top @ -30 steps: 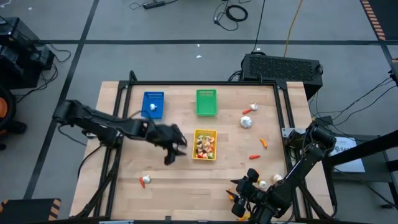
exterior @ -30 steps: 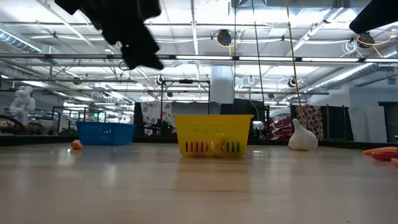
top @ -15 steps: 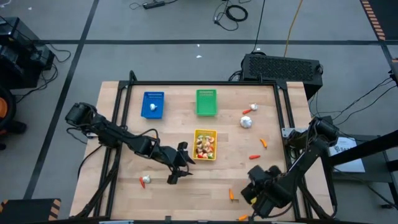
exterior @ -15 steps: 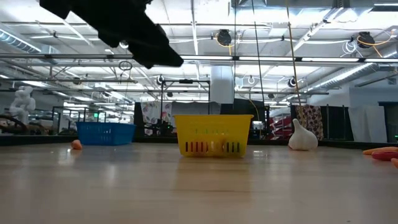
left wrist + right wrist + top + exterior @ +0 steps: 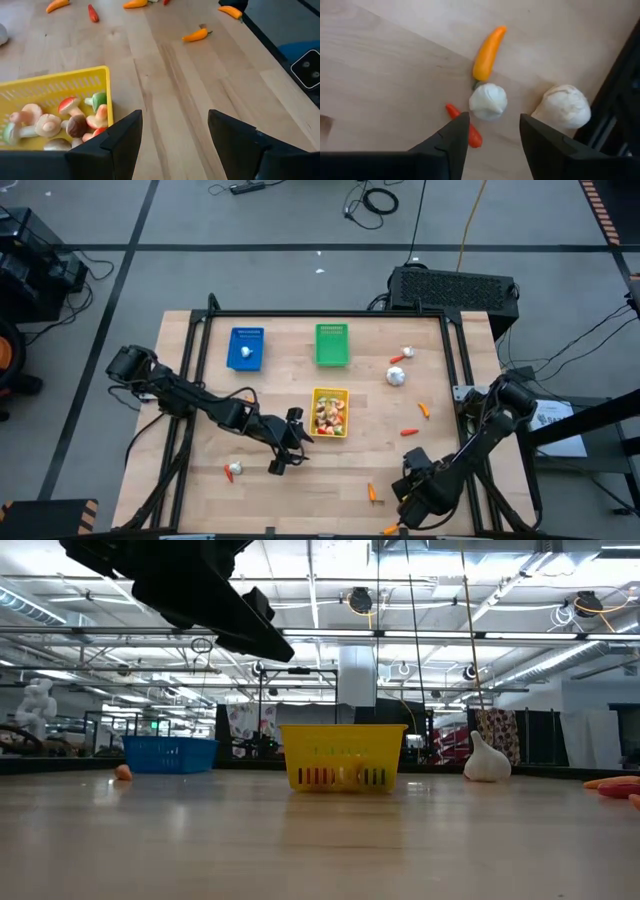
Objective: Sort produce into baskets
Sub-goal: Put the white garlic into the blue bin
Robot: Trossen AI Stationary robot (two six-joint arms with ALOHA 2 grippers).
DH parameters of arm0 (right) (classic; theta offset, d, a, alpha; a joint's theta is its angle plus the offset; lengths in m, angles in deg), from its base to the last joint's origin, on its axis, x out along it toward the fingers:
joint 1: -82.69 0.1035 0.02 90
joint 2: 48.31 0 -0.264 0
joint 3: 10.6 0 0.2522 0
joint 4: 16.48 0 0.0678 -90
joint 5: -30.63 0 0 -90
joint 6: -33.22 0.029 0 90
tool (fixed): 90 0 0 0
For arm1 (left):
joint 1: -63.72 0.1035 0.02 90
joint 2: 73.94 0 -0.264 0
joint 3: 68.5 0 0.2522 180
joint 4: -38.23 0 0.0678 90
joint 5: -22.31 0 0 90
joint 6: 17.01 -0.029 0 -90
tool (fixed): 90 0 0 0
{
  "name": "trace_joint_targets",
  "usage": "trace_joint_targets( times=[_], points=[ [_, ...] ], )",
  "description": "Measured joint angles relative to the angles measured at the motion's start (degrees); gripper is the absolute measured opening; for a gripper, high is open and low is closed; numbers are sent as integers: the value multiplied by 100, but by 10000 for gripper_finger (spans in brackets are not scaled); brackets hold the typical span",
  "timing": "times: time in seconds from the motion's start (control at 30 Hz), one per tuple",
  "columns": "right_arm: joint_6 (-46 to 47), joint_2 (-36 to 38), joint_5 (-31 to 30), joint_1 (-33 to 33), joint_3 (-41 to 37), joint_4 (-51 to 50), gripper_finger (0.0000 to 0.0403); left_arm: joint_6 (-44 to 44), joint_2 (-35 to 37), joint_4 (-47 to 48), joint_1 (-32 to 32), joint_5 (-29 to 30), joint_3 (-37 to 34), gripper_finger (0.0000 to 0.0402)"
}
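Right pincer [image 5: 490, 132] | parted, empty, over white bulb [image 5: 488, 101] at desk [image 5: 330, 470] near edge | risk: orange pepper [image 5: 489, 46] and red piece [image 5: 464, 127] touch bulb, may get nipped too | left pincer [image 5: 172, 132] parted, empty, beside yellow basket [image 5: 60, 82].

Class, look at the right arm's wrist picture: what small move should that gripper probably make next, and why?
Probably lower straight down and close. The right gripper is open, and a white garlic bulb lies just ahead of its fingers, beside an orange pepper and a red one. Nothing is held yet.
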Motion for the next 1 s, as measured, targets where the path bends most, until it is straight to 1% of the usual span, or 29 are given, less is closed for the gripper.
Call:
trace_joint_targets(
  times=[0.1, 0.2, 0.5, 0.73, 1.0],
  points=[
    [-20, -81, 28, 2, -134, 157, 155, 2, 0, 2, 0, 0, 0, 233],
    [-221, -92, 35, 4, -398, 590, 147, 4, 0, 4, -12, 0, 0, 233],
    [-264, -90, 177, 2, -682, 812, 124, 9, 2, 9, -11, -2, 0, 233],
    [-386, -85, 179, 2, -713, 850, 69, 7, 2, 4, 0, -2, 0, 233],
    [-856, -85, 144, -48, -565, 725, 8, 25, 2, -4, 0, -2, 0, 233]
  ],
)
